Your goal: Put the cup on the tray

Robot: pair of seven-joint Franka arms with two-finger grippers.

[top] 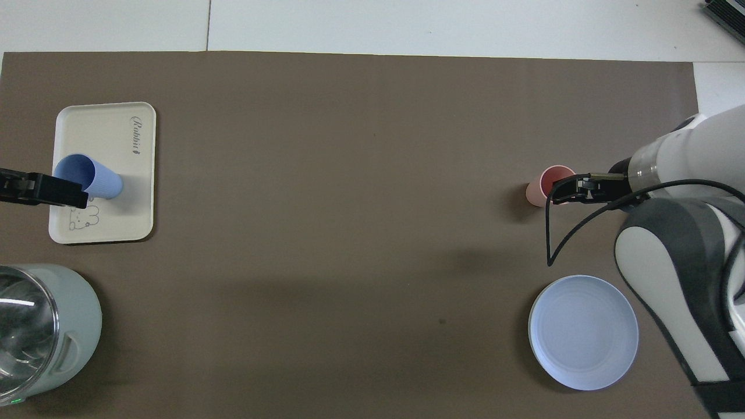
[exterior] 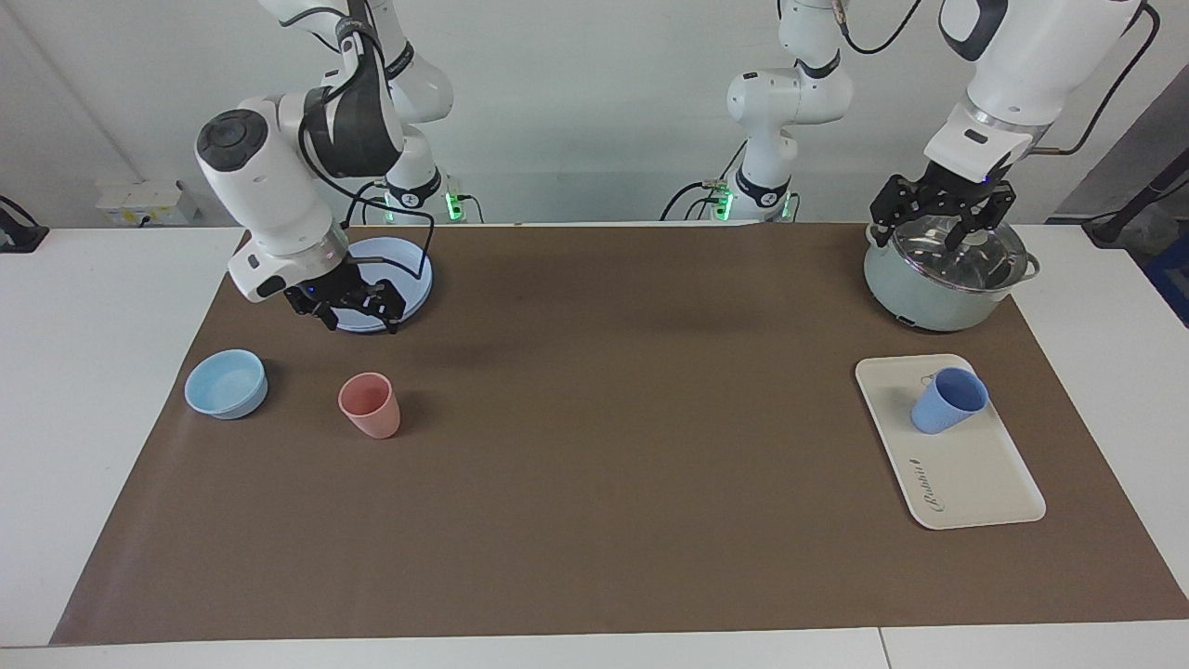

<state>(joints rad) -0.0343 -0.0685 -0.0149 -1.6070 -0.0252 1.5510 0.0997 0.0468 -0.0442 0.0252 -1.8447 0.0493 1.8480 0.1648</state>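
Observation:
The periwinkle-blue cup (exterior: 947, 401) stands on the cream-white tray (exterior: 971, 478), at the tray's end nearer to the robots, with nothing holding it. In the overhead view the cup (top: 90, 177) stands beside the bear drawing on the tray (top: 107, 137). My left gripper (exterior: 943, 221) is open and empty, raised high over the tray and apart from the cup; its tip shows in the overhead view (top: 35, 189). My right gripper (exterior: 359, 316) is open and empty, raised near the pink tumbler; it also shows in the overhead view (top: 573, 191).
A lidded pale-green pot (exterior: 938, 293) stands near the left arm's base. A round blue plate (exterior: 413, 269), a pink tumbler (exterior: 370, 405) and a light-blue bowl (exterior: 226, 383) sit toward the right arm's end. A brown mat (exterior: 594, 446) covers the table.

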